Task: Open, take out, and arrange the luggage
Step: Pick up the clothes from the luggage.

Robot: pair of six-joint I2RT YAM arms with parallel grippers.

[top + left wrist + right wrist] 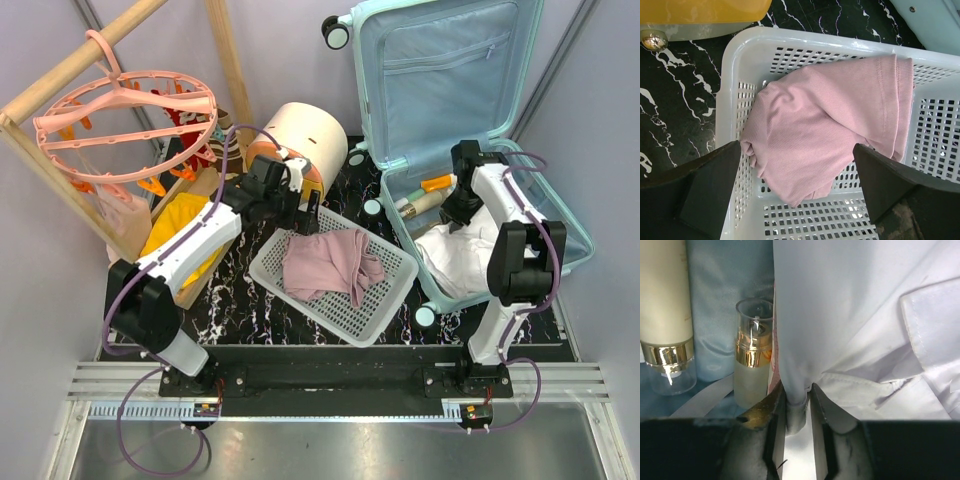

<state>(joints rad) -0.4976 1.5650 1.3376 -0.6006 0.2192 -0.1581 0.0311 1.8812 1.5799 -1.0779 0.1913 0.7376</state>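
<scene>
Top external: the luggage [450,90] stands open at the right rear of the table [235,300], its lid propped up. The right gripper [455,215] is down inside it on a white shirt [450,262].

Left wrist: the left gripper [797,160] hangs spread wide, holding nothing, over the basket [735,60] and a pink garment [830,115].

Right wrist: the jaws pinch a fold of the shirt beside a pump bottle [752,355]. How deep the bite goes is hard to tell. The best move is to lift straight up, slowly, keeping clear of the bottle.
</scene>
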